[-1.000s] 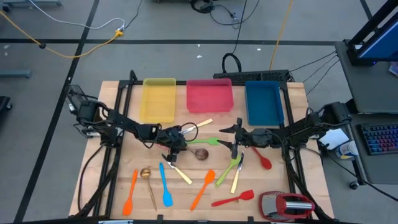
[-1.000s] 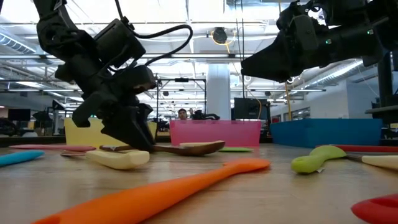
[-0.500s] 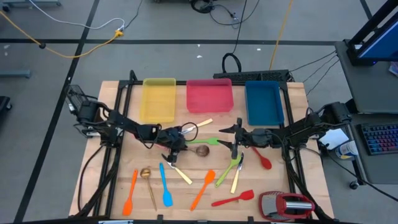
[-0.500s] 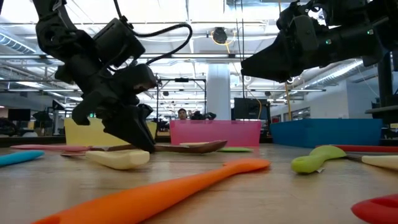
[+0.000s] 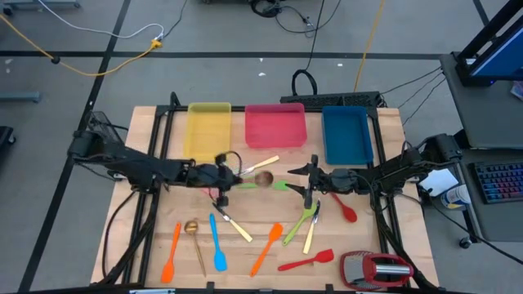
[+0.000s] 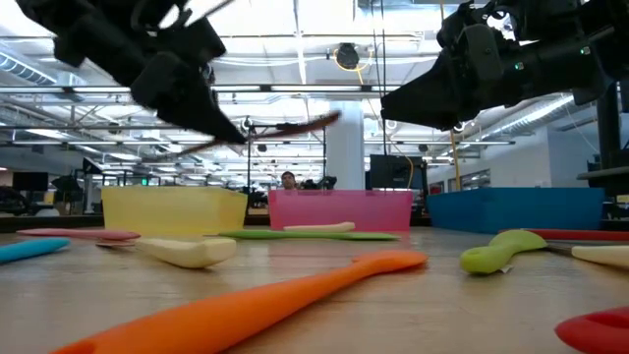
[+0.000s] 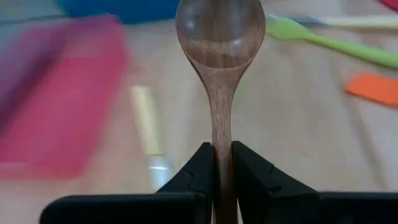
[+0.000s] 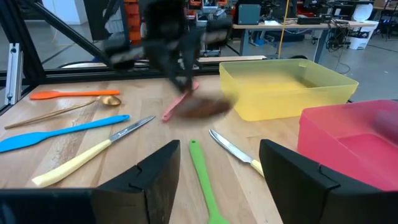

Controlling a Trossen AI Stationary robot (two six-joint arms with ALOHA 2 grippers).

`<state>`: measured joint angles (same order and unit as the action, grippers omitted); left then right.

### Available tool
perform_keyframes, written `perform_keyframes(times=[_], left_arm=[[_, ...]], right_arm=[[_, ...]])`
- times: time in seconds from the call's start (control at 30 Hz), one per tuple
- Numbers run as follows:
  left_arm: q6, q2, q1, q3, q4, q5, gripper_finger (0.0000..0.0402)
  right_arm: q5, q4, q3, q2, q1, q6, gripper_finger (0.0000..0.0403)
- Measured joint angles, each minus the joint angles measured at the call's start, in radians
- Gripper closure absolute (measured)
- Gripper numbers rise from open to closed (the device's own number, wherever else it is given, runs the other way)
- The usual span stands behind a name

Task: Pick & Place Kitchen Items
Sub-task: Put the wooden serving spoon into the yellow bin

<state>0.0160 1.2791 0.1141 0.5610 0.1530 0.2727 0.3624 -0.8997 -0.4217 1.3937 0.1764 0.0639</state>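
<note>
- Your left gripper [image 7: 222, 163] clamps one wooden spoon [image 7: 220, 37], lifted near the pink tray [image 5: 275, 126].
- Your right gripper [image 8: 217, 163] hangs wide-jawed nearby.
- You have two orange spatulas [image 5: 266, 248].

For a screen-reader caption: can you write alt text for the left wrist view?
The left gripper, jaws shut, holds a wooden spoon by its handle, bowl pointing away, above the wooden table. Blurred beyond it lie a cream-handled knife, a pink tray and a green spatula.
</note>
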Motion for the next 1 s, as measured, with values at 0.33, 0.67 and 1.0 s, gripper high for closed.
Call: perform_keyframes(times=[0.33,0.67,1.0], left_arm=[[-0.110,-0.196,-0.145,0.001,-0.194,0.219,0.0361],[-0.196,-0.186,-0.409,0.001,-0.279,0.223,0.0360],[-0.283,-0.170,-0.605,0.001,-0.375,0.163,0.0360]], right_arm=[[0.001,0.000,0.000,0.000,0.000,0.000,0.0190],[0.001,-0.008,0.000,0.000,0.000,0.000,0.0190],[0.000,-0.007,0.000,0.000,0.000,0.000,0.0190]])
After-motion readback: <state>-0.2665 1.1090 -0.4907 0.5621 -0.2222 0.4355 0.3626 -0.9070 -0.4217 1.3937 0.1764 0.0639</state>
